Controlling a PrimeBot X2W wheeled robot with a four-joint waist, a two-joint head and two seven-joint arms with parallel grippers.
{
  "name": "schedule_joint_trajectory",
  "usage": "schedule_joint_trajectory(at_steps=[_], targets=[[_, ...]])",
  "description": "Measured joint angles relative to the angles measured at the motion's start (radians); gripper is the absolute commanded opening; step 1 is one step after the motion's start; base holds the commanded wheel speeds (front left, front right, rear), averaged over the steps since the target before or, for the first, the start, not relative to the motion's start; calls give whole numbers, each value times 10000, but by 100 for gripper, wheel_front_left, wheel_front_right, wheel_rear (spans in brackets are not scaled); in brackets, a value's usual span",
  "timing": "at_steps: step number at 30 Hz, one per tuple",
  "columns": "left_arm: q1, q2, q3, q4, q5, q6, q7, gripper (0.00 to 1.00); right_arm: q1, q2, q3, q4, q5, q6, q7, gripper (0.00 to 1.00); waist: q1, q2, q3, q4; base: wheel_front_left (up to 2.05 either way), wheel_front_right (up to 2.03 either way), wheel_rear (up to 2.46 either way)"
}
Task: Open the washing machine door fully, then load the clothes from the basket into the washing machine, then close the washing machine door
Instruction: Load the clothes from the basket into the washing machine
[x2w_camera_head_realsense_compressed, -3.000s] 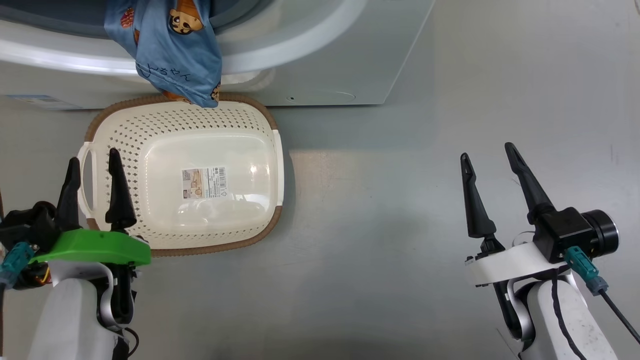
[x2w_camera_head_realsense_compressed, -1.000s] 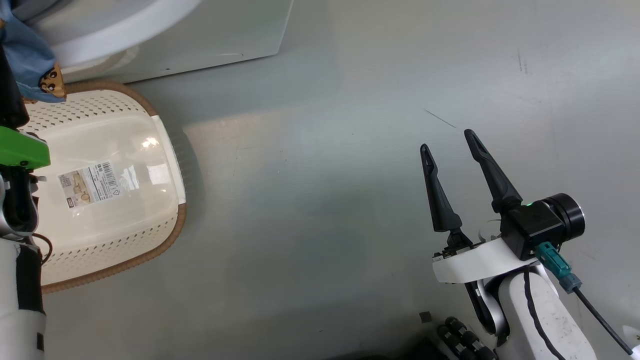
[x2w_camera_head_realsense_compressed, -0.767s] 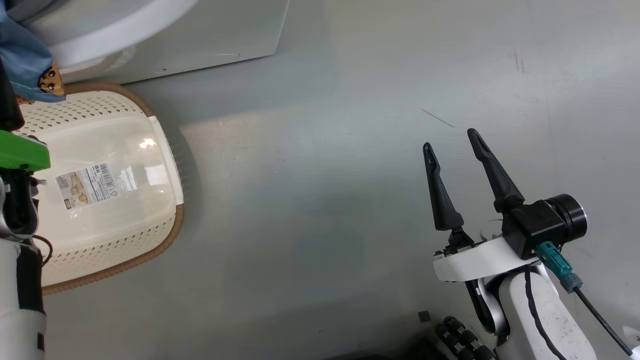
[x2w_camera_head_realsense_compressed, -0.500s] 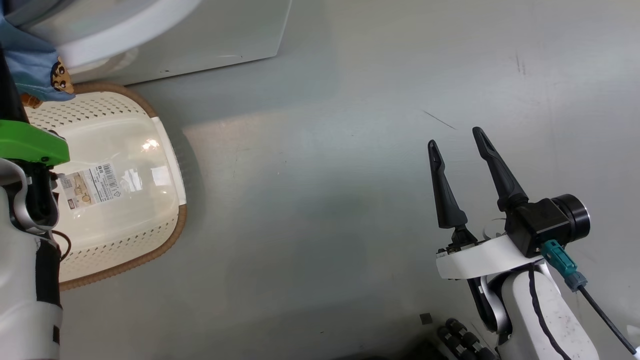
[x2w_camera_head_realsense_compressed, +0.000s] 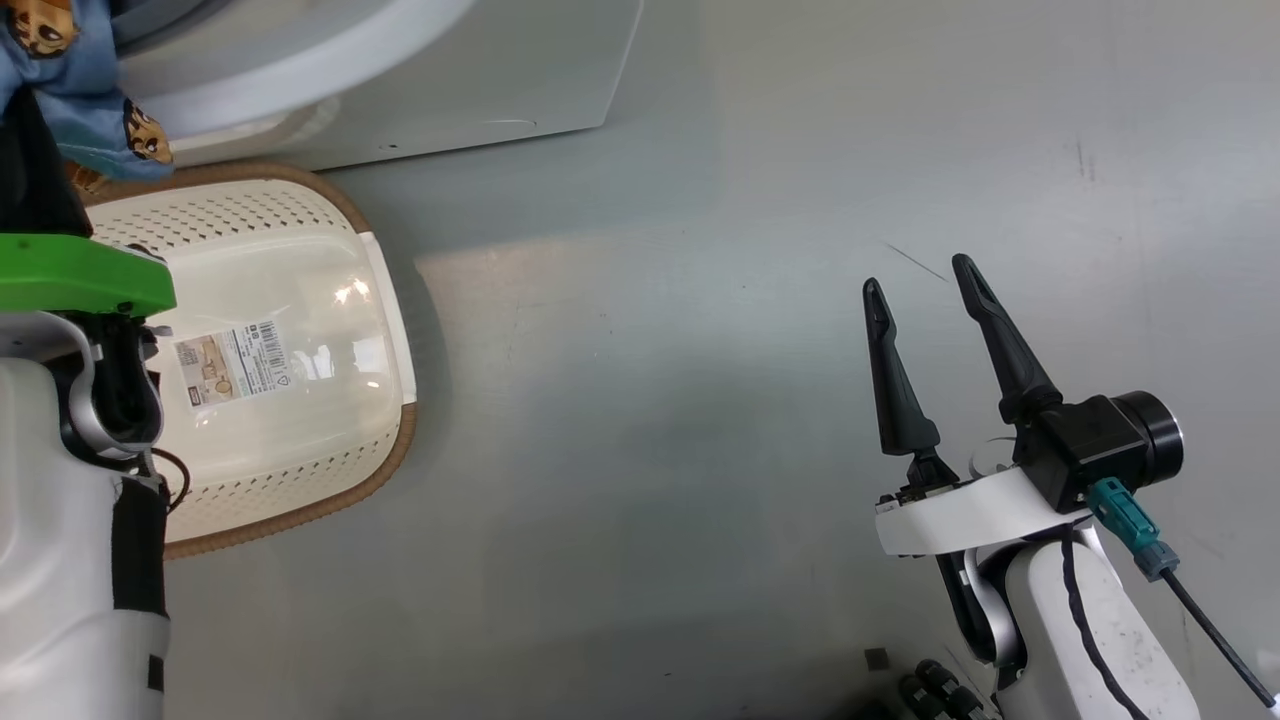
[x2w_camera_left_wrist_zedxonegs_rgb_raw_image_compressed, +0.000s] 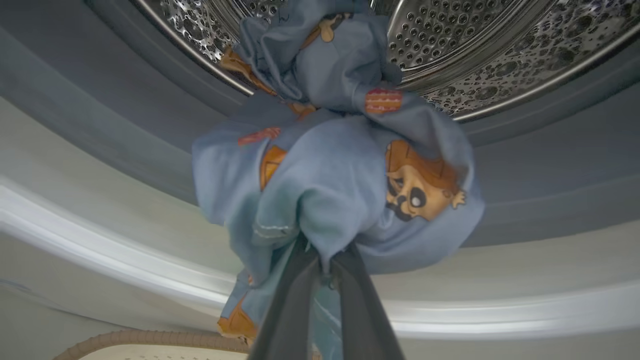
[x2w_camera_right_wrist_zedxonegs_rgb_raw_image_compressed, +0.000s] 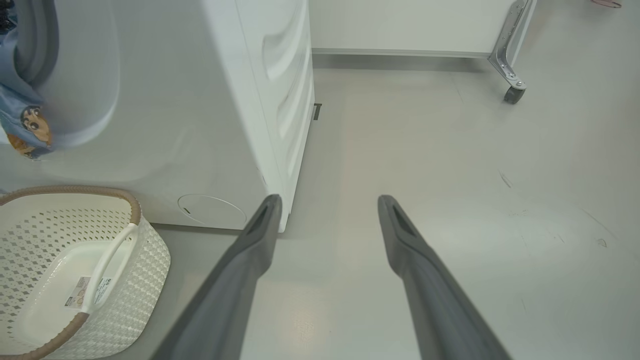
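A light blue garment (x2w_camera_left_wrist_zedxonegs_rgb_raw_image_compressed: 340, 180) with orange and brown prints, one of the clothes, hangs out of the steel drum (x2w_camera_left_wrist_zedxonegs_rgb_raw_image_compressed: 460, 45) over the grey door seal (x2w_camera_left_wrist_zedxonegs_rgb_raw_image_compressed: 550, 160) of the washing machine (x2w_camera_head_realsense_compressed: 470, 80). My left gripper (x2w_camera_left_wrist_zedxonegs_rgb_raw_image_compressed: 325, 262) is shut on its lower fold. The head view shows the same garment (x2w_camera_head_realsense_compressed: 95, 110) at the top left, above the left arm's green wrist cover (x2w_camera_head_realsense_compressed: 80, 275). The cream basket (x2w_camera_head_realsense_compressed: 300, 440) below holds nothing but its sticker. My right gripper (x2w_camera_head_realsense_compressed: 920, 275) stands open over bare floor, far to the right. The washing machine door is out of view.
The basket (x2w_camera_right_wrist_zedxonegs_rgb_raw_image_compressed: 145, 255) stands on the grey floor close against the machine's front (x2w_camera_right_wrist_zedxonegs_rgb_raw_image_compressed: 190, 125). A metal leg with a caster (x2w_camera_right_wrist_zedxonegs_rgb_raw_image_compressed: 511, 80) stands far off beyond the machine's side. Black wheels (x2w_camera_head_realsense_compressed: 935, 690) of my base show at the bottom edge.
The head camera has swung, shifting the whole picture. My left arm has gone over from beside the basket to the hanging garment. The right gripper stays open in the same pose.
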Motion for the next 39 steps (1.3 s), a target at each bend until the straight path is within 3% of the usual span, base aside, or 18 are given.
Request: schedule_joint_trajectory(at_steps=[12,18,27,39], targets=[[104,104,-274,-1430,-173,-134,236,0,-3,2,334,113,188,31,0,100,0,0,-215,95,0,0,0],[-900,917,-255,-1197,163,-100,826,0,-3,-6,819,148,533,115,0,100,0,0,-251,-272,0,0,0],[-2457,2023,127,-270,583,293,1498,0,60,2,1287,146,878,102,0,100,0,0,-139,-1117,0,0,0],[-4235,3547,339,805,1198,291,1687,0,485,44,1375,132,867,90,0,100,0,0,327,-2113,0,0,0]])
